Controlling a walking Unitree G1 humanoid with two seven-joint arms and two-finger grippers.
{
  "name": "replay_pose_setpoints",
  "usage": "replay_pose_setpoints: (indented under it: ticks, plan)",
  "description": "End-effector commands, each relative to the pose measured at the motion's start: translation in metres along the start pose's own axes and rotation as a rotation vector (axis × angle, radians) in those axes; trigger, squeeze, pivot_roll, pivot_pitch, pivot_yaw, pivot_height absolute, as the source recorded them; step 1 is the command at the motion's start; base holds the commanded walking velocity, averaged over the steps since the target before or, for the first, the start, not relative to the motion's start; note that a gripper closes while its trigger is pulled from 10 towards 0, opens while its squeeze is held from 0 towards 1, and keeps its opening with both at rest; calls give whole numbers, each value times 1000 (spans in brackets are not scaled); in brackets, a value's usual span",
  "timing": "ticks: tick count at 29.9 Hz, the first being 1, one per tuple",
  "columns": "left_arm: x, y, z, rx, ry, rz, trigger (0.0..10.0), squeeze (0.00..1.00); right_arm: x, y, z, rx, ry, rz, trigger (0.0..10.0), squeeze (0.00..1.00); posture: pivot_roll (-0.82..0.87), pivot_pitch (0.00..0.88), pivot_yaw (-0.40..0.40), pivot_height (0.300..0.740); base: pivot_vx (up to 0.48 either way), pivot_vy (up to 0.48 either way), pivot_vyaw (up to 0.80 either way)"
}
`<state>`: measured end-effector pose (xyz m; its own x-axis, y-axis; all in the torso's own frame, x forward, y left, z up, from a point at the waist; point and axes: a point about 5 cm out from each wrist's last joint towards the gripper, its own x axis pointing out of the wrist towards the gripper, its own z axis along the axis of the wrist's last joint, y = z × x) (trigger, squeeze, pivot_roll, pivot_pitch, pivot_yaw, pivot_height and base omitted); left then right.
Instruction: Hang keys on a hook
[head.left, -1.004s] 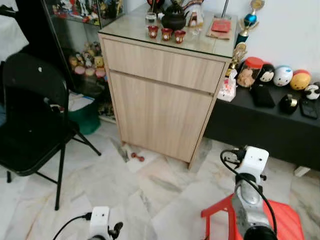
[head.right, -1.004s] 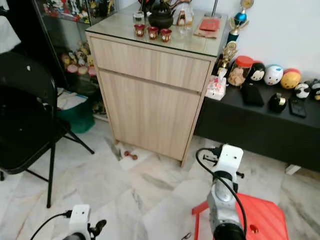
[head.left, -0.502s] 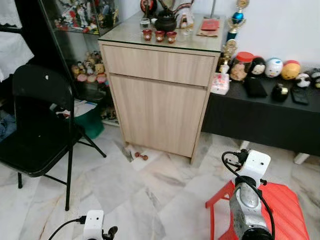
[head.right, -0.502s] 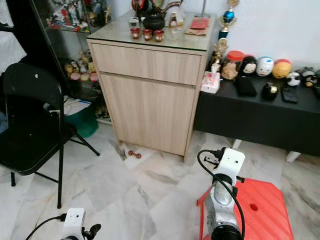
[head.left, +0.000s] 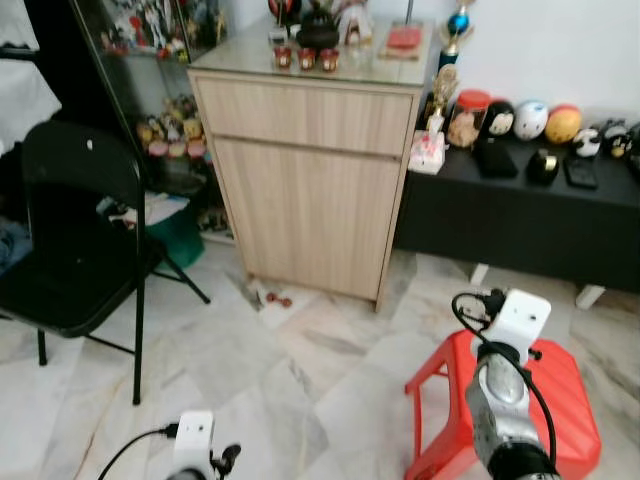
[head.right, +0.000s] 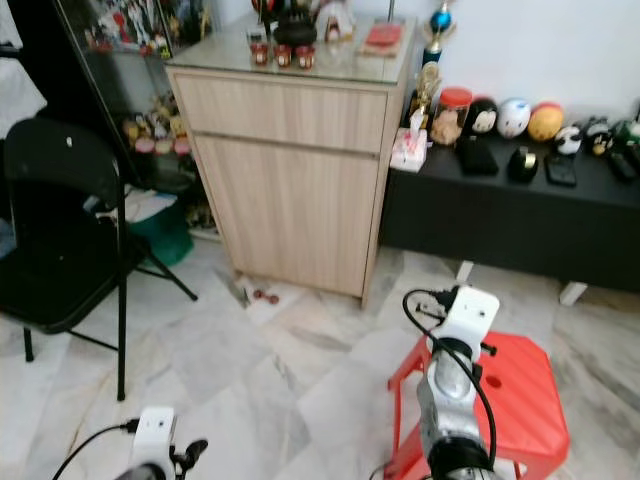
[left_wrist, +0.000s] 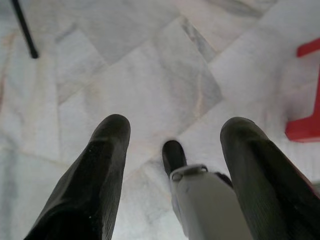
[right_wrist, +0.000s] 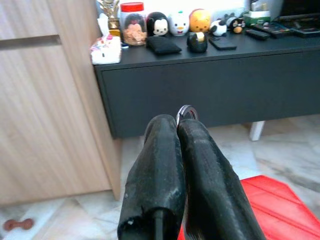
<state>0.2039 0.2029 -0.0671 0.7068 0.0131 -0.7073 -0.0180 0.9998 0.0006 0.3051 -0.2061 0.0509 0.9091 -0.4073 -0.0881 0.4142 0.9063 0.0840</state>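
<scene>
1. A pale marble floor (head.left: 300, 380) spreads before the robot, with a light wooden cabinet (head.left: 315, 170) against the wall and a low black table (head.left: 520, 225) to its right carrying round figurines and a red-lidded jar (head.left: 468, 118).
2. A black folding chair (head.left: 70, 250) stands well to the left of the cabinet; a red plastic stool (head.left: 560, 400) sits on the floor on the right, partly behind the right arm.
3. The right pincer (right_wrist: 179, 131) points at the black table, its two fingers pressed together on a small silver key ring (right_wrist: 186, 112), which peeks just past the tips. The eye views hide the ring behind the wrist; the right wrist view reveals it. Whether keys hang below it I cannot tell.
4. The left pincer (left_wrist: 172, 132) hangs low over the floor, fingers spread wide with nothing between them, one of the robot's own feet seemingly below.
5. Small red cups (head.left: 304, 57) and a dark teapot stand on the cabinet top.
</scene>
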Motion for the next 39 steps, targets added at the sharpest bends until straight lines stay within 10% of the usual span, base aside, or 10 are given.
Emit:
replay_pose_setpoints:
  ticks: [1, 39]
  plan:
    - [-1, -4, -9, -7, 40, -5, 10000, 0, 1, -6, 0, -7, -2, -18, 10000, 0, 12, 0, 8, 740, -277, 0, 0]
    - [3, -10, 1, -2, 26, -3, 10000, 0, 17, -5, 17, -19, -35, -33, 10000, 0, 12, 0, -38, 740, -189, 0, 0]
